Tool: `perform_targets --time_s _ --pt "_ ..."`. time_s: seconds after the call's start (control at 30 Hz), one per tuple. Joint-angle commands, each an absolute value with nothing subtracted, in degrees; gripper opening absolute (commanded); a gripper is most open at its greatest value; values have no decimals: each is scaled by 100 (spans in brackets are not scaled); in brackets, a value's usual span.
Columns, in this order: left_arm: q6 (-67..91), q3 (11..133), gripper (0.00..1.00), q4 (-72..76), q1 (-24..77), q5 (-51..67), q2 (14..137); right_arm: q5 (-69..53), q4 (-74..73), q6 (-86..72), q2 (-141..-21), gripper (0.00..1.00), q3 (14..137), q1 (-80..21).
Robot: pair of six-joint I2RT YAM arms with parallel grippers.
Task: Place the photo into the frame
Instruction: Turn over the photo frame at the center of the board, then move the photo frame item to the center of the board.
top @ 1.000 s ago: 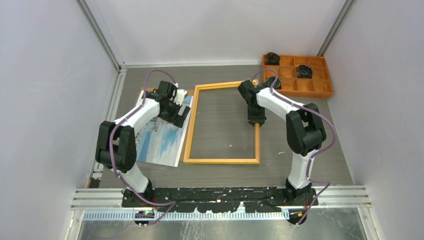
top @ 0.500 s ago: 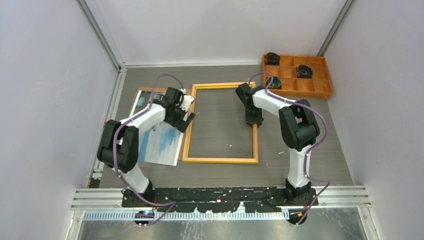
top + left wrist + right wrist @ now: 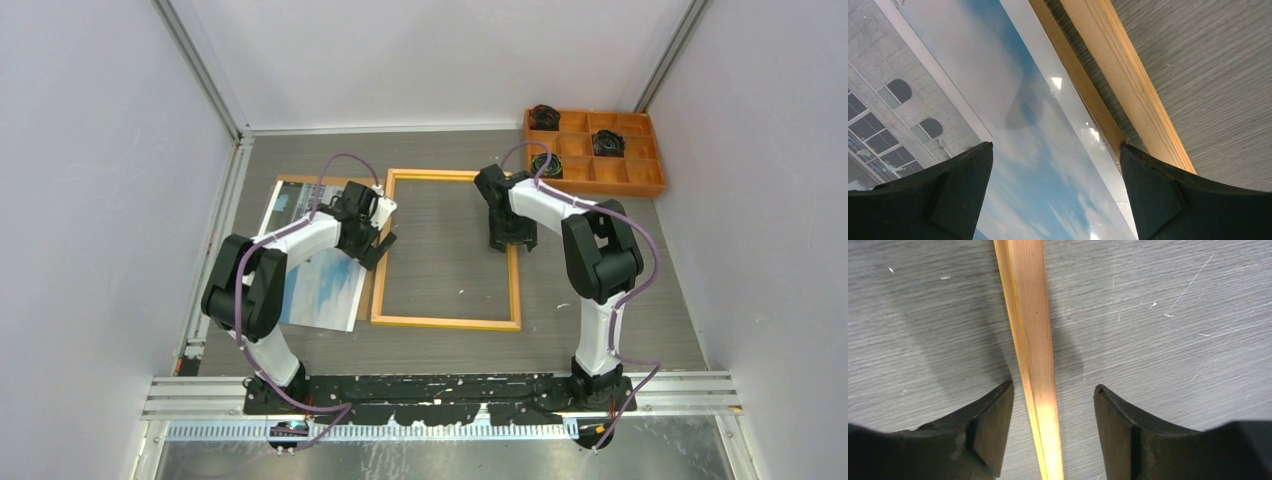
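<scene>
The frame (image 3: 445, 322) lies flat mid-table with its light wood side up and a thin yellow edge showing. The photo (image 3: 320, 285), blue sky and a white building, lies just left of it. My left gripper (image 3: 378, 238) hovers open over the photo's right edge beside the frame's left bar. In the left wrist view the glossy photo (image 3: 1038, 165) fills the gap of my left gripper (image 3: 1056, 146), with the frame (image 3: 1128, 85) to the right. My right gripper (image 3: 511, 240) stands open astride the frame's right bar (image 3: 1035, 340), and its fingers (image 3: 988, 425) are clear of the wood.
An orange compartment tray (image 3: 640, 188) with dark items stands at the back right. A brown board (image 3: 290, 182) pokes out beneath the photo's far edge, and its brown strip (image 3: 1075, 80) shows between photo and frame. Grey walls close in on both sides.
My right gripper has opened off the frame's right bar. My left gripper has moved down a little over the photo's edge by the frame. The frame shifted slightly.
</scene>
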State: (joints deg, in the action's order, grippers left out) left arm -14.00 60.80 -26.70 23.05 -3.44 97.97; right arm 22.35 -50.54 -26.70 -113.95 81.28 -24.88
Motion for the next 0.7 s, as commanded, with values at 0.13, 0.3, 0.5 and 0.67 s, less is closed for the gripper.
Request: perform_targets --time_s 0.13,0.3,0.5,0.67 --pt "-1369 6045 100 -2415 2765 -414 9646 1758 -4462 -2930 -9967 78 7783 -2467" --pt "-1286 6306 100 -2525 2887 -509 9767 1299 -4037 -3076 -9075 77 7506 -2469" --pt "-1181 6909 100 -3194 2067 31 9573 1359 -3175 -3062 -8396 98 7448 -2855" --pt "-1189 7490 100 -3835 895 801 9153 262 -2515 -3169 -8810 100 7929 -2893"
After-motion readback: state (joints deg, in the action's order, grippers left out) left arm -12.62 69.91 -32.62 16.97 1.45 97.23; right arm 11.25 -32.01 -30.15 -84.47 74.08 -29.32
